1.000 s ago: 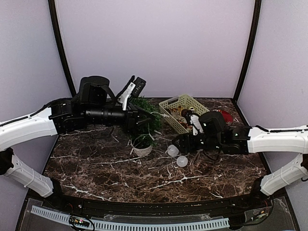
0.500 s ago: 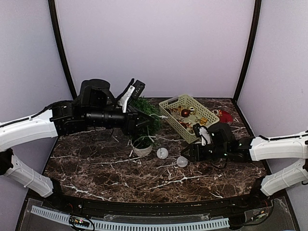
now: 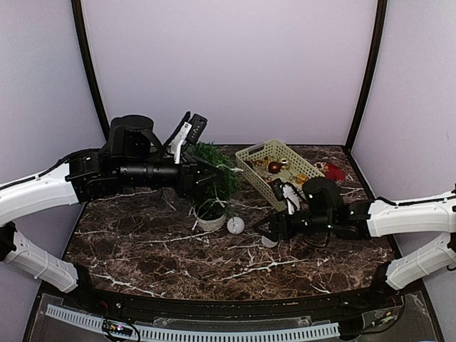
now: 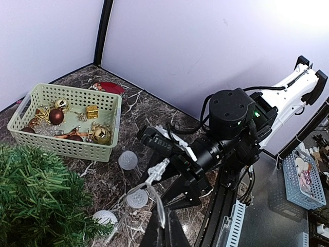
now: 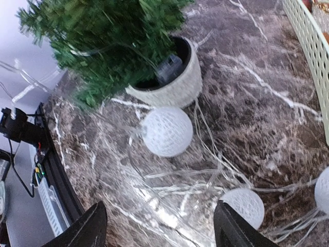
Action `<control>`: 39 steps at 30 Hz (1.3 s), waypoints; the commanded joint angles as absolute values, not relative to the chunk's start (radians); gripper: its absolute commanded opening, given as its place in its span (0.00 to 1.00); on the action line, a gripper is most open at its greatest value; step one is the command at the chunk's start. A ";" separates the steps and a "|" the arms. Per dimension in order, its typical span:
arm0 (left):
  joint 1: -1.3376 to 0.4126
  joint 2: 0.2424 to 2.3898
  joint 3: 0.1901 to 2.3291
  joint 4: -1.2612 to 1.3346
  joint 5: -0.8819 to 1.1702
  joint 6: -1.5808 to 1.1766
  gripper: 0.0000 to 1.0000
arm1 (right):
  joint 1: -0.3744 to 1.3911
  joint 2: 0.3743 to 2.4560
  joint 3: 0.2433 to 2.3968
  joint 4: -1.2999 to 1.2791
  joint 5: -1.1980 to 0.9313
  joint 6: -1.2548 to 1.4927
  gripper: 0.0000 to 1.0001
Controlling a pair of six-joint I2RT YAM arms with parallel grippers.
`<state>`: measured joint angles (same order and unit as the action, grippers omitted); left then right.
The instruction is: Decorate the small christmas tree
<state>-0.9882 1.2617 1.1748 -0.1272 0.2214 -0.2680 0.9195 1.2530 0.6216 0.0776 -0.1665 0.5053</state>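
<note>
**Surface** (image 3: 142,246): dark brown marble pattern with white veins, glossy.

**Tree** (image 3: 216,171): small, bushy and dark green, with needle-like bristles. It stands in a round white textured pot (image 5: 177,85) at mid-surface, just left of the basket (image 3: 249,155).

**Basket:** pale green plastic, rectangular and lattice-walled, set at an angle at the back right. It holds a dark red bauble (image 4: 56,116), gold baubles (image 4: 102,135) and a small gold box (image 4: 91,111).

**Left fingers** (image 4: 161,227): clenched, beside the foliage. A clear strand (image 4: 157,180) rises from their tips; whether it is gripped cannot be told.

**Right fingers** (image 5: 162,231): released, spread wide and low over the surface, holding nothing and pointing toward the pot.

**Ball** (image 5: 167,131): white, spherical and mesh-textured, lying just beside the pot. A second ball (image 5: 245,207) lies nearer the right fingers.

**Wires** (image 5: 205,175): thin and transparent, tangled on the surface between the two balls.
</note>
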 commanded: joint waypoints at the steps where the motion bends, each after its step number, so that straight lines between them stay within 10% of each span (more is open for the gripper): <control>1: -0.983 1.218 1.178 -0.117 0.233 -0.275 0.00 | 0.947 1.287 0.689 0.237 -0.193 0.461 0.74; 14: -0.982 1.200 1.182 -0.127 0.205 -0.267 0.00 | 1.012 1.590 0.814 0.396 -0.142 0.478 0.60; 25: -0.982 1.158 1.165 -0.134 0.170 -0.269 0.00 | 1.048 1.557 0.714 0.356 -0.053 0.520 0.69; 39: -0.982 1.121 1.111 -0.119 0.165 -0.299 0.00 | 1.061 1.639 0.732 0.498 -0.081 0.562 0.19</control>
<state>-0.9855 1.1660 1.1423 -0.1287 0.1738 -0.2790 1.0542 1.6073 0.7086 0.4221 -0.0784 0.5518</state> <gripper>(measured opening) 0.012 0.294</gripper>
